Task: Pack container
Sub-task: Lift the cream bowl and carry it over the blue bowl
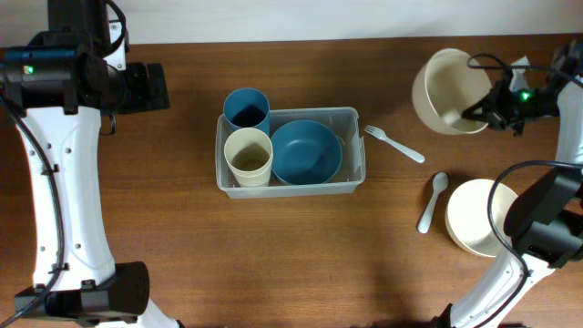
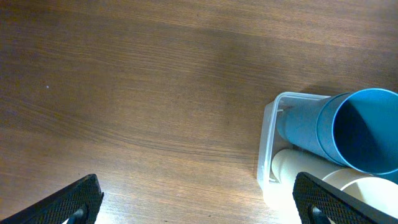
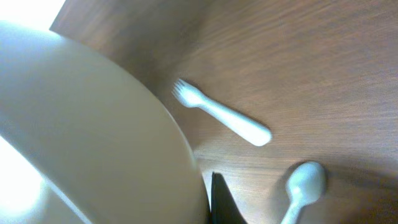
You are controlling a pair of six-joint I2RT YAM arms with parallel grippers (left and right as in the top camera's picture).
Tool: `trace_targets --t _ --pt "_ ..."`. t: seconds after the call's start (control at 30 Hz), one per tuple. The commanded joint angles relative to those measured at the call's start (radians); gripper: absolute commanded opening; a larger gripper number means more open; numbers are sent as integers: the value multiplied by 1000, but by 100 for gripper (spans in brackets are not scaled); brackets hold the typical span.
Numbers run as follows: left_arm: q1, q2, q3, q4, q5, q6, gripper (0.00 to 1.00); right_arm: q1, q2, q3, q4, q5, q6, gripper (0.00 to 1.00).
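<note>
Overhead, container: I see the clear tub just left of the table's middle, long side running left to right, flat on the wood.
Container contents: a blue cup sits in the far-left corner, a cream cup in the near-left corner touching it, and a blue bowl fills the right part.
Left wrist, container: only its left end shows at the right edge of my picture, with the blue cup and a bit of the cream cup rising above the rim.
Fork: white, lying on the table just right of the tub, tines pointing toward it.
Spoon: white, on the table nearer my side, apart from the fork.
Tilted cream bowl: far right, tipped up on its side, mouth facing the right arm.
Right gripper: claw pinched together on the tilted cream bowl's rim; in the right wrist view the bowl fills the left part of the picture and hides the contact, so the exact grip point is probably the rim edge.
Second cream bowl: on the table near right, partly under the right arm.
Left gripper: claw spread wide apart, holding nothing, well left of the tub over bare wood.
Table: brown wood grain.
</note>
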Motion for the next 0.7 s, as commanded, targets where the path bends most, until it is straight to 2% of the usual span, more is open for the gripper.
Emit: trace_targets --t 0.0,0.23,0.5,0.67 --pt "4 -2 -1 0 -10 -6 100 89 -56 56 -43 -85 -107 4" --pt "4 -2 -1 -1 -10 -6 100 282 -94 57 -40 -33 -82 4" --pt "4 -2 -1 0 -10 -6 100 563 -93 57 -6 372 74 4" --pt "4 -2 -1 0 -10 -6 100 661 -93 56 8 504 142 4"
